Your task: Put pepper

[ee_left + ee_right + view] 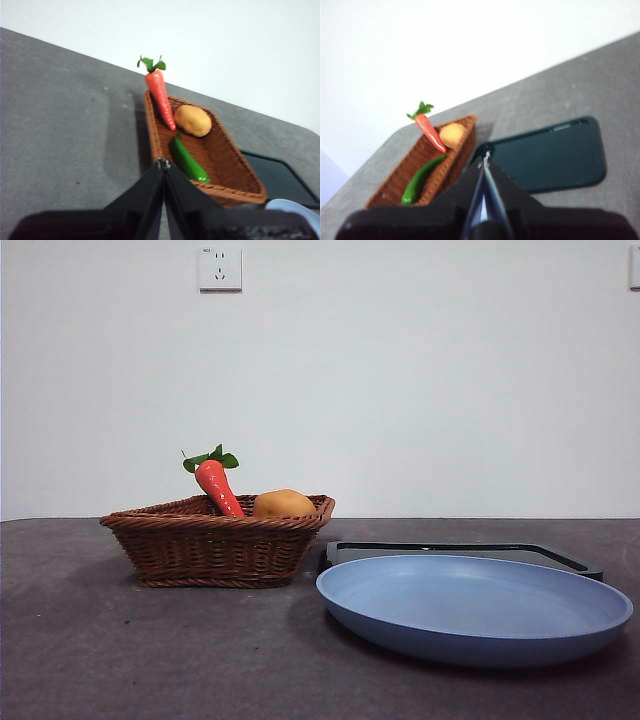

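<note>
Pepper (189, 161) lies flat on basket (152, 131) floor beside potato (192, 120), below rim, so hidden from front. Carrot (218, 486) leans on wall. Left gripper (163, 164) and right gripper (486, 158) pressed together, empty, parked clear. Blue plate (470, 608) likely destination.

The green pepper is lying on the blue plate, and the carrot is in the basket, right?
Not quite. The pepper lies in the basket, beside the carrot, as the left wrist view shows. The plate holds nothing in the front view.
</note>
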Robot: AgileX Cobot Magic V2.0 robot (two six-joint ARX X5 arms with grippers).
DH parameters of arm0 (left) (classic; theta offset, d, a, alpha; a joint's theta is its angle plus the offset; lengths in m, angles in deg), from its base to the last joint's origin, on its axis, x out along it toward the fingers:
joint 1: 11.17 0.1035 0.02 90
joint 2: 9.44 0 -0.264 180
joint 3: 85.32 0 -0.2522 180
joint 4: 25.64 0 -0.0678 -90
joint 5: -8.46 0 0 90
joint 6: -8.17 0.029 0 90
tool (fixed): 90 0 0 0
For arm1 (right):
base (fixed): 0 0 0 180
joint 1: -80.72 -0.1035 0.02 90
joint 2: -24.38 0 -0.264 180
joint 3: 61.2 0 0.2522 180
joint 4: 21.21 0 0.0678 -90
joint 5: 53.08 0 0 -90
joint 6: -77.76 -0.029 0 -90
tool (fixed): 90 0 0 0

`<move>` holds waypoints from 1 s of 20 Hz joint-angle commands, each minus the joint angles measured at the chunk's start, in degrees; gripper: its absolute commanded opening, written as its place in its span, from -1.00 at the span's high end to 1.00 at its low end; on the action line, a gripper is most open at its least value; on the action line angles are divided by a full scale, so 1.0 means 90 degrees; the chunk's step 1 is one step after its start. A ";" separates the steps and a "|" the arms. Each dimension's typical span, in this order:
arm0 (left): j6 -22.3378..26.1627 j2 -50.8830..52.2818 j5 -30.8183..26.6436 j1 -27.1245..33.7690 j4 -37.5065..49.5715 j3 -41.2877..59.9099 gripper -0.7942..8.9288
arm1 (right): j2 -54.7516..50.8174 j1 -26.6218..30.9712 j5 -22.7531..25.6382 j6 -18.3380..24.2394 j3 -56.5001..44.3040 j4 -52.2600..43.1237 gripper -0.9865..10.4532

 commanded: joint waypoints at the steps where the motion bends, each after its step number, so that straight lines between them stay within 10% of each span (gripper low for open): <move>1: 0.0017 -0.0311 0.0119 0.0019 -0.0221 -0.0418 0.82 | 0.0389 -0.0010 -0.0058 0.0066 0.0529 0.0296 0.82; 20: 0.2436 -0.3398 0.2409 0.0007 -0.2931 -0.3191 0.82 | 0.4087 -0.0027 -0.0840 0.3254 0.4512 0.5520 0.82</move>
